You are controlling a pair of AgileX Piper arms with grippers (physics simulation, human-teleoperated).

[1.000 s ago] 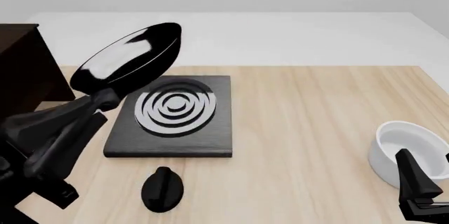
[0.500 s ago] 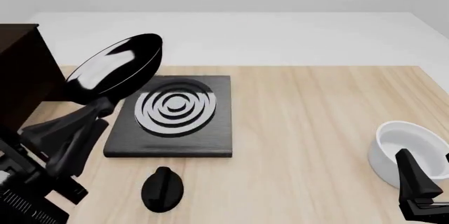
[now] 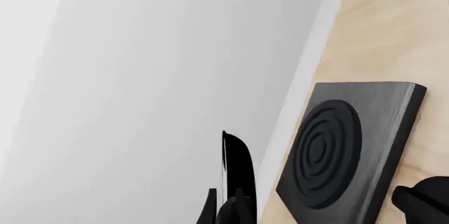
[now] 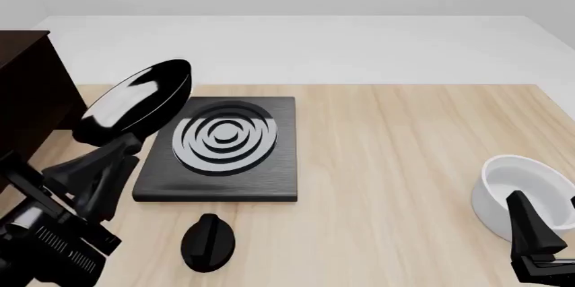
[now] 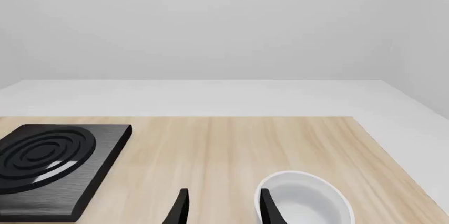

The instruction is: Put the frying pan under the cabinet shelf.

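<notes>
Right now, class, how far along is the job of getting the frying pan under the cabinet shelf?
Done: the frying pan is lifted off the table, tilted. In hand: the left gripper holds its handle, beside the stove plate. Left: carry it to the cabinet shelf and set it underneath.

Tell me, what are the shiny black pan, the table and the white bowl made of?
The frying pan looks like glossy black coated metal or enamel: bright white glints slide across it. The table looks like pale matte wood, with long grain streaks. The white bowl looks like smooth ceramic or plastic, plain with soft shading; the render leaves that open.
</notes>
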